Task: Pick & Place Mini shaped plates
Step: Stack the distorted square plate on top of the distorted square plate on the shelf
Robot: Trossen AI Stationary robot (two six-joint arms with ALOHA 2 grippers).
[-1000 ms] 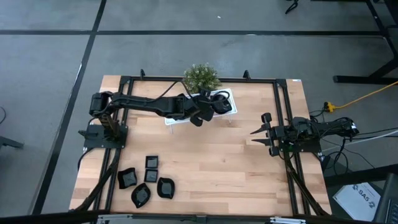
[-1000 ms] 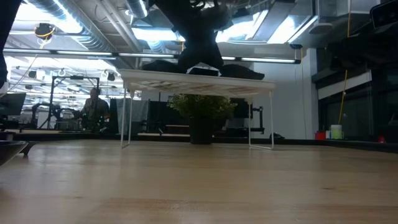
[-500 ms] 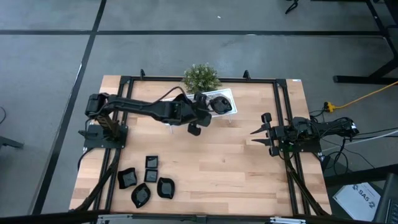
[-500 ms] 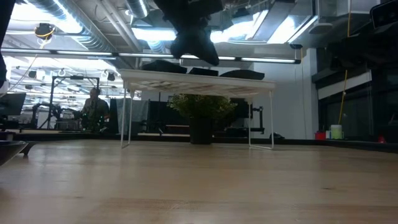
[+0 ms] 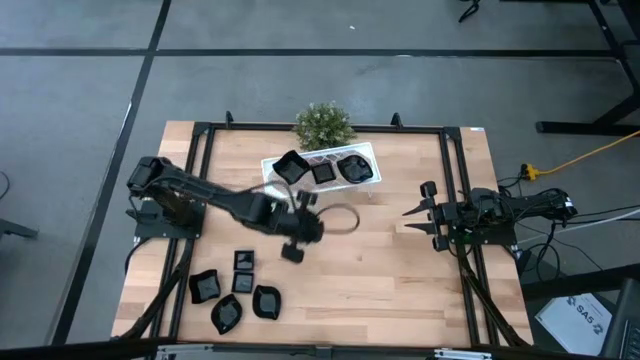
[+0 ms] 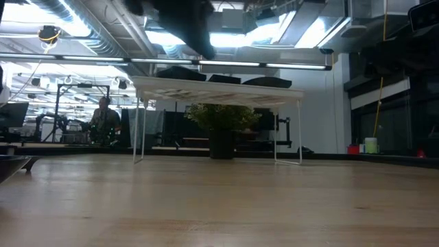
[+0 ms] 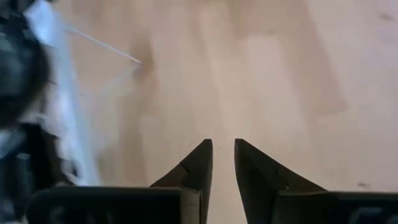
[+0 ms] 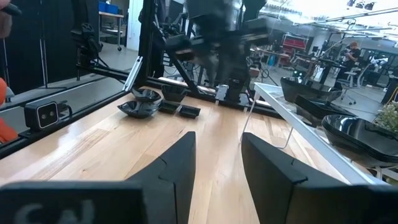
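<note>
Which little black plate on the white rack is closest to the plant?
The middle plate on the rack. It sits right under the plant; the other two lie farther out.

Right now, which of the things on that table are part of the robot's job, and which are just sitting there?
Part of the job:
- three black mini plates on the white rack
- five black plates waiting near the table's front left
- left gripper, empty, above the table

Just lying about:
- small green plant
- right gripper, parked at the side

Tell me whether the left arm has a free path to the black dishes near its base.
Probably yes: the left gripper hangs empty above bare wood, nothing standing between it and the black dishes grouped at the table's near-left corner.
</note>
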